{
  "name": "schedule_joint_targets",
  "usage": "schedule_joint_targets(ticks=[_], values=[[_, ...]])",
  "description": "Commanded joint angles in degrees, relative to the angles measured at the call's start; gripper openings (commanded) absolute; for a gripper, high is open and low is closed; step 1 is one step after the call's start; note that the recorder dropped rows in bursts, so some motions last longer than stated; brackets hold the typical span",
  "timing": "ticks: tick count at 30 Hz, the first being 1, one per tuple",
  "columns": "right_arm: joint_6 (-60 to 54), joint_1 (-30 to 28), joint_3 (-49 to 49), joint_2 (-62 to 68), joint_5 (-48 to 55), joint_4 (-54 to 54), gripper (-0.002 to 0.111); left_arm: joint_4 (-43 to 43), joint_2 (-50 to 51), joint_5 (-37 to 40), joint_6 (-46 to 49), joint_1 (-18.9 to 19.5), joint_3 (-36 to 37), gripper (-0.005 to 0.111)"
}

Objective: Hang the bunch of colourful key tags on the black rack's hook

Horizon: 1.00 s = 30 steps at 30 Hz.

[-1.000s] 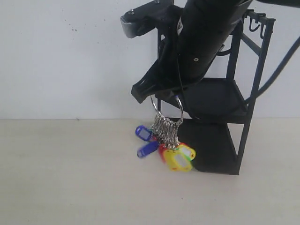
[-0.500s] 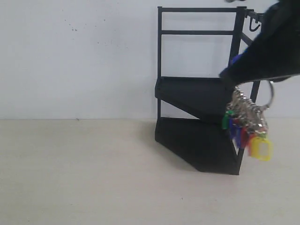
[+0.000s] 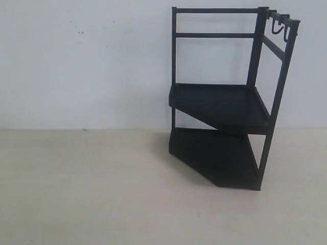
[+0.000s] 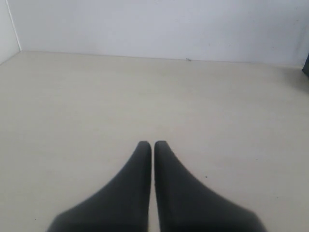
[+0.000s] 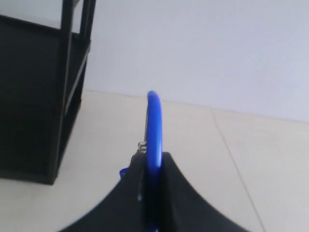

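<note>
The black rack (image 3: 219,97) stands against the white wall at the right of the exterior view, with small hooks (image 3: 278,25) on its top side rail. No arm or key tag shows there. In the right wrist view my right gripper (image 5: 153,157) is shut on the key tag bunch's blue-sleeved ring (image 5: 154,125), which sticks up between its fingers. A bit of metal ring and a blue tag peek out beside them; the other tags are hidden. The rack (image 5: 38,96) stands off to one side. My left gripper (image 4: 152,144) is shut on nothing above bare floor.
The rack's two shelves (image 3: 225,104) hold nothing. A pale floor (image 3: 82,189) runs from the wall to the front edge. A floor seam (image 5: 236,169) shows in the right wrist view.
The right arm carried the key tag bunch from in front of the rack to the right and out of the exterior view. The rack now shows whole.
</note>
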Motion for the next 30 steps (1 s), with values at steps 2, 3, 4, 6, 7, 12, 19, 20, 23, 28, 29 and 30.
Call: schedule_joint_targets(ticks=[2,3,4,6,7,12,19,20,23,28,29,30], values=[[15.3,-0.2,3.2,-0.5,-3.2,-27.1,0.000,-0.4,0.2,-0.7,0.0,0.2,-0.1,0.004],[15.9,-0.2,2.5,-0.5,-3.4,-29.5,0.000,-0.4,0.2,-0.7,0.0,0.2,-0.1,0.004],[15.9,-0.2,1.6,-0.5,-3.5,-29.7,0.000,-0.4,0.2,-0.7,0.0,0.2,-0.1,0.004],[14.1,-0.2,-1.2,-0.5,-3.5,-29.7,0.000,-0.4,0.2,-0.7,0.0,0.2,-0.1,0.004],[12.6,-0.2,-2.4,-0.5,-3.7,-29.7,0.000,-0.4,0.2,-0.7,0.0,0.2,-0.1,0.004],[5.2,-0.2,-10.9,0.5,-6.4,-29.6,0.000,-0.4,0.2,-0.7,0.0,0.2,-0.1,0.004],[-13.5,-4.7,-23.1,9.0,-9.8,-18.5,0.000,-0.4,0.2,-0.7,0.0,0.2,-0.1,0.004],[-14.0,-7.1,-24.5,10.2,-11.1,-17.6,0.000,-0.4,0.2,-0.7,0.0,0.2,-0.1,0.004],[-15.6,-16.2,-28.6,14.2,-19.1,-9.3,0.000,-0.4,0.2,-0.7,0.0,0.2,-0.1,0.004],[-31.1,-34.1,-31.1,19.7,-31.7,16.5,0.000,-0.4,0.2,-0.7,0.0,0.2,-0.1,0.004],[-35.9,-37.2,-31.4,20.6,-31.9,21.3,0.000,-0.4,0.2,-0.7,0.0,0.2,-0.1,0.004],[-41.9,-39.9,-31.5,21.7,-31.9,27.3,0.000,-0.4,0.2,-0.7,0.0,0.2,-0.1,0.004]])
